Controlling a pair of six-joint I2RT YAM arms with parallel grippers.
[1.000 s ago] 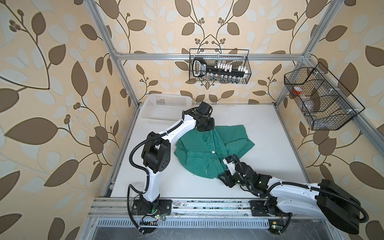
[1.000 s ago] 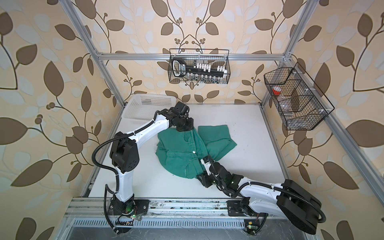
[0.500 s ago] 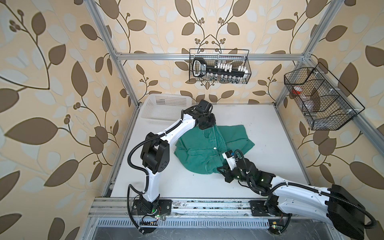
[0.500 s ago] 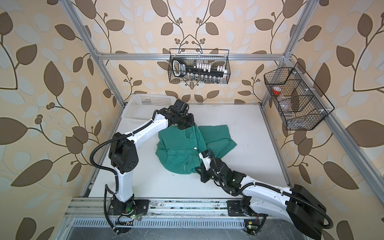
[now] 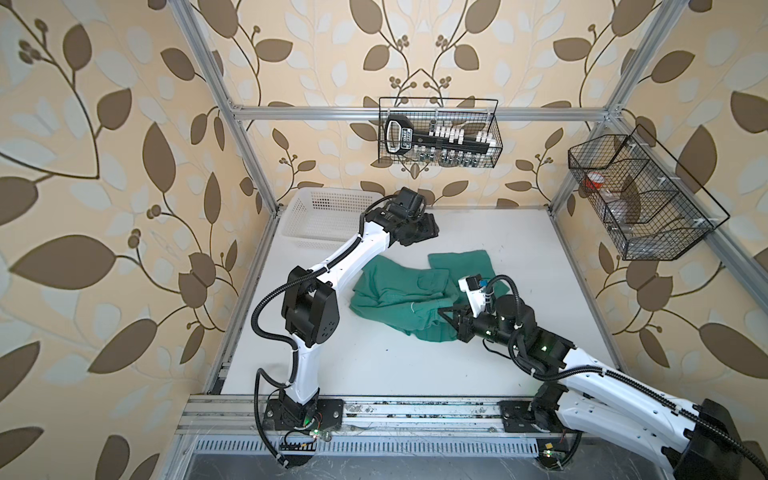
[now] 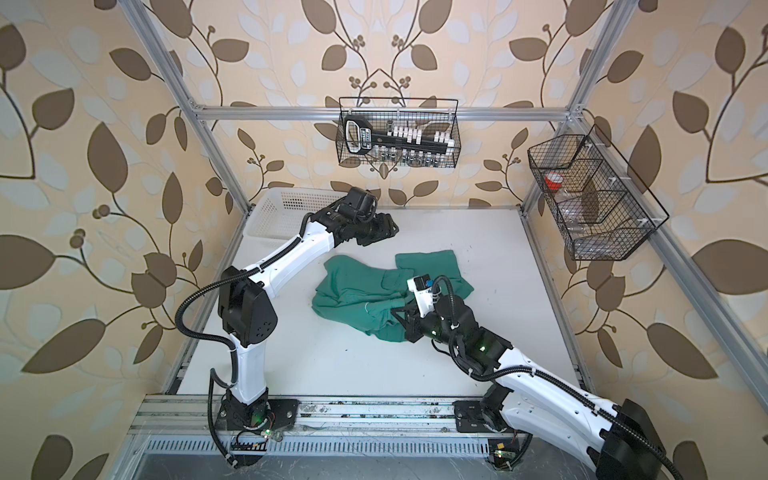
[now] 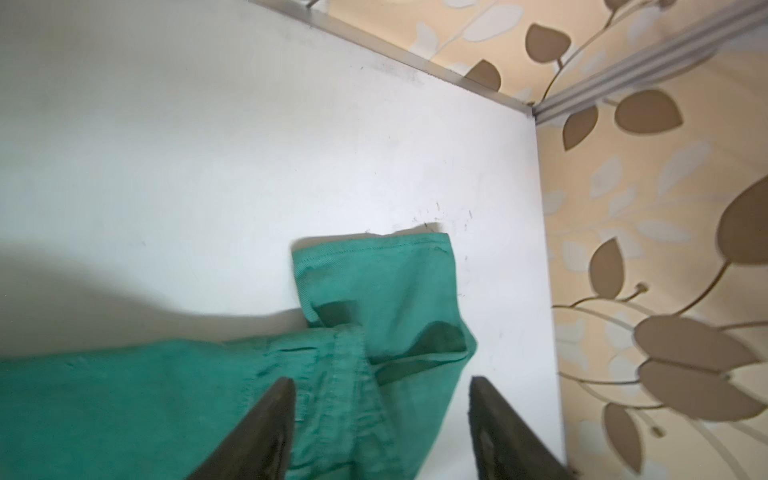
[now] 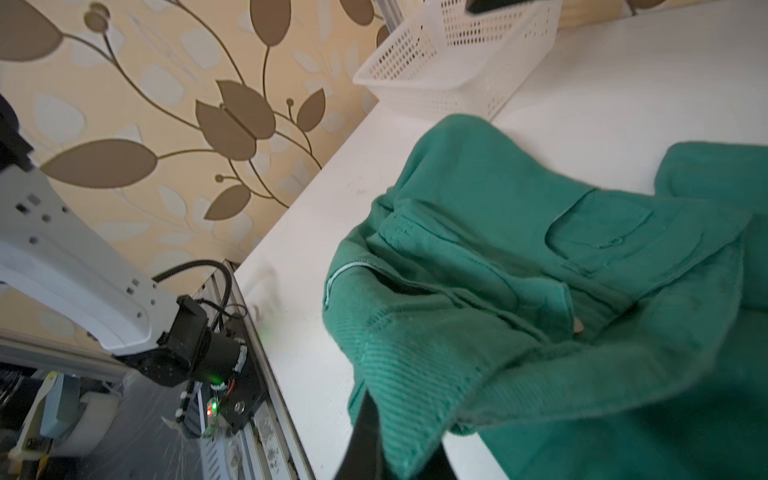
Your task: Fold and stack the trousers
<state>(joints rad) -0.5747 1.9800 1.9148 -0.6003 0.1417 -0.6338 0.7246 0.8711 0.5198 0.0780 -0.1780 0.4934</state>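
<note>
The teal-green trousers (image 5: 399, 295) (image 6: 361, 291) lie crumpled in the middle of the white table, one leg end spread flat toward the back right. My right gripper (image 5: 444, 313) (image 6: 399, 311) is at their near right side. In the right wrist view it (image 8: 407, 457) is shut on a fold of the trousers (image 8: 540, 291), lifted well off the table. My left gripper (image 5: 432, 226) (image 6: 388, 226) hovers open behind the trousers. The left wrist view shows its fingers (image 7: 270, 428) wide apart above the trousers (image 7: 374, 291), holding nothing.
A white perforated basket (image 5: 324, 216) (image 6: 291, 212) (image 8: 449, 62) stands at the back left corner, just behind the left arm. Two black wire baskets (image 5: 438, 137) (image 5: 636, 199) hang on the back and right walls. Aluminium frame posts edge the table.
My left gripper opened, let go of the trousers' back edge and drew up and back; that cloth dropped flat. My right gripper shut on the near fold and pulled it slightly inward.
</note>
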